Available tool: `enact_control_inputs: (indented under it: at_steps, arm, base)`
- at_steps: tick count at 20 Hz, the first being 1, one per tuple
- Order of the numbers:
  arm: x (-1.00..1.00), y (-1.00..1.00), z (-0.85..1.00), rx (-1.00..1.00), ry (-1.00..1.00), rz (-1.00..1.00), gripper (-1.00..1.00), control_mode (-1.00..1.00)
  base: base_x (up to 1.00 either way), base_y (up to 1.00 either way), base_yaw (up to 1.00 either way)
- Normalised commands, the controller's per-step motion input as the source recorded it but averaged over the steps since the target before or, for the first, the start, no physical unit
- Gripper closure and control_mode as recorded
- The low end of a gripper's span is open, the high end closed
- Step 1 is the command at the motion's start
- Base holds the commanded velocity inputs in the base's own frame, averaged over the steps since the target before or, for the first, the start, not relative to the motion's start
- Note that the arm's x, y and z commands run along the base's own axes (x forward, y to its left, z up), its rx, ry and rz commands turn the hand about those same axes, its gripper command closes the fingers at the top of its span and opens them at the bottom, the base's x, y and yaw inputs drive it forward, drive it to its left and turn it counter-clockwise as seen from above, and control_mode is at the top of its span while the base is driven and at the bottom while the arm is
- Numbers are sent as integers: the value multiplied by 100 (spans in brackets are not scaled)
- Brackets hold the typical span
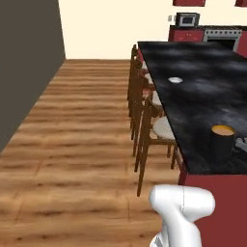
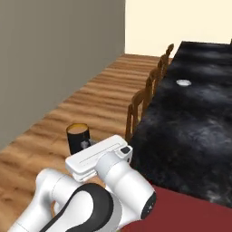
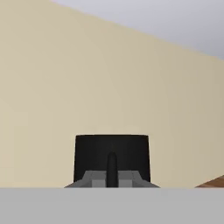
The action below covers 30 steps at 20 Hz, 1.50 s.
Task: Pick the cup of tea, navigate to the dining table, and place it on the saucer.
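The cup (image 2: pixel 78 137) is carried upright and full of tea, pinched between the jaws of the gripper (image 3: pixel 112 175), at the near end of the black surface (image 1: pixel 202 96). The saucer (image 1: pixel 175 80) lies well apart, farther along the surface beside the stools (image 1: pixel 144 111). Tea could be spilled if the base were driven jerkily or the hand tilted; the cup could be knocked on the surface's edge. The fingertips are only partly visible in front of the cup, and the saucer's rim is too small to judge.

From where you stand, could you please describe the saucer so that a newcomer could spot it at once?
Find the long dining table with its glossy black marble top and a row of wooden stools along one side. The saucer lies on that top near the stool-side edge, a small round white dish against the black.
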Motion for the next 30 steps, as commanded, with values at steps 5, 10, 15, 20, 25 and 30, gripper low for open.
enact_control_inputs:
  at_steps: [5, 10, 15, 20, 25, 30]
  arm:
    - [0, 0, 0, 0, 0, 0, 100, 100]
    - [0, 0, 0, 0, 0, 0, 100, 100]
    - [0, 0, 0, 0, 0, 0, 100, 100]
    - [0, 0, 0, 0, 0, 0, 100, 100]
    - [0, 0, 0, 0, 0, 0, 100, 100]
    - [0, 0, 0, 0, 0, 0, 100, 100]
  base:
    - [100, 100, -51]
    - [100, 100, -51]
    - [100, 96, -58]
    - [84, 82, -67]
    - [66, 77, -70]
    - [85, 89, -62]
